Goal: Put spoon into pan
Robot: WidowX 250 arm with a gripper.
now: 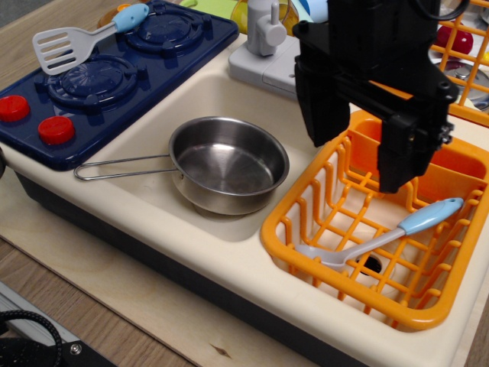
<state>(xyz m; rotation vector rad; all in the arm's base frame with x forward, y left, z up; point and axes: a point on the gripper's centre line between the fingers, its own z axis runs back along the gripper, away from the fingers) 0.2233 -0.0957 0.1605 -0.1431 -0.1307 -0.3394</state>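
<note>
Observation.image view: spoon (pixel 382 237) lying inside orange dish basket (pixel 306 229), untouched, nothing done yet. Gripper (pixel 359 157) above it, fingers apart, empty. Pan (pixel 228 164) empty in sink (pixel 153 122), just left of basket. Basket wall to clear on lift-out. Grey spatula (pixel 72 42) on stove (pixel 114 73), well apart.

grey-bowled spoon (pixel 380 237) with light blue handle lies slanted in the orange rack; shiny steel pan (pixel 228 164) sits upright, empty, in the sink.

Spoon (pixel 380 238) grey, blue handle; pan (pixel 228 164) silver; rack (pixel 306 229) orange
</note>
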